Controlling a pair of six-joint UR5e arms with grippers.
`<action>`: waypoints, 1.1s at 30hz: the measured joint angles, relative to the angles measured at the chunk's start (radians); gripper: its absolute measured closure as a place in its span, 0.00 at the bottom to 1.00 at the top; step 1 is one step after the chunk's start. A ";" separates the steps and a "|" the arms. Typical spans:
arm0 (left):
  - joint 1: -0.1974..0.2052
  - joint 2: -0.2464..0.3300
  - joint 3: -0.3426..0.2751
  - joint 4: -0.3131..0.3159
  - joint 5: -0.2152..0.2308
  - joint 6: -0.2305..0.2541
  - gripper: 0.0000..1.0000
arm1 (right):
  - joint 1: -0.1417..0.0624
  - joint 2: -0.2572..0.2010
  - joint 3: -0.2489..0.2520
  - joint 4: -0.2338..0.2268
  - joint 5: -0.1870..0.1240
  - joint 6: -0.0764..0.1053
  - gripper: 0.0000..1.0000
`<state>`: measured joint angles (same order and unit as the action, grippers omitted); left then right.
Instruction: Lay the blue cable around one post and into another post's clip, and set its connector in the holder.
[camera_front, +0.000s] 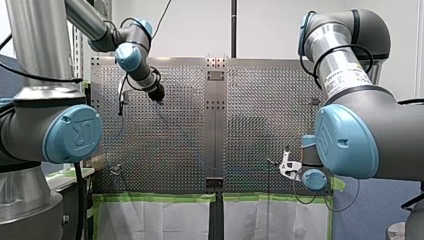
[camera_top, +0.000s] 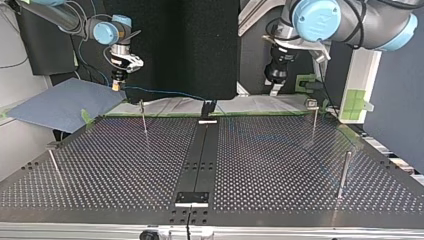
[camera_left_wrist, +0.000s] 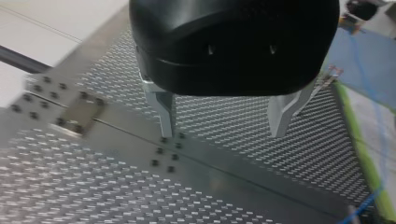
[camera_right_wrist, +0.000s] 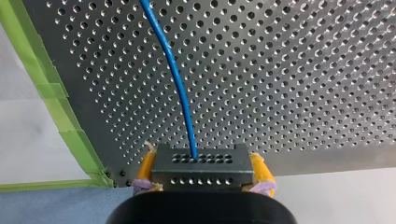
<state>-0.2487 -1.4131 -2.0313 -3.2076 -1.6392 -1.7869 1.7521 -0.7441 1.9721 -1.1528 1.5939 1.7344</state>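
My right tool (camera_right_wrist: 203, 164) holds the connector (camera_right_wrist: 201, 176). Its yellow pads (camera_right_wrist: 261, 169) press on the two sides of this dark block with small holes. The blue cable (camera_right_wrist: 180, 88) comes out of the middle of the block and runs ahead of the tool, over the desk (camera_right_wrist: 289, 70) with its many holes. Green tape (camera_right_wrist: 46, 88) lines the desk edge beside it.

In the top view this tool (camera_top: 118, 84) hangs at the far left, just past the far edge of the desk. From it the cable (camera_top: 165, 92) runs right, toward the far middle of the desk. A thin post (camera_top: 143, 117) stands on the desk near that stretch. I cannot tell if the cable touches it. Another post (camera_top: 314, 120) stands at the far right, and one more (camera_top: 344, 172) nearer on the right. A blue sheet (camera_top: 65, 102) lies off the desk at the far left.

My left tool (camera_left_wrist: 223, 122) is wide. Its metal fingers (camera_left_wrist: 163, 112) have nothing between them, and it hangs above the desk. In the top view it (camera_top: 276, 85) is at the far right, well apart from the cable.
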 joint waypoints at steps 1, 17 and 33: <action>-0.010 -0.010 -0.010 0.011 -0.011 -0.002 0.03 | 0.001 0.000 0.000 0.000 0.000 -0.001 1.00; -0.154 -0.154 -0.052 0.154 -0.154 -0.031 0.01 | 0.006 0.000 0.000 0.005 0.000 -0.005 1.00; -0.295 -0.295 0.061 0.296 -0.189 -0.047 0.01 | 0.009 0.000 0.000 0.010 0.000 -0.015 1.00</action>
<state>-0.5442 -1.7086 -1.9708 -2.9117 -1.8285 -1.8337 1.7608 -0.7441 1.9721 -1.1425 1.5939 1.7189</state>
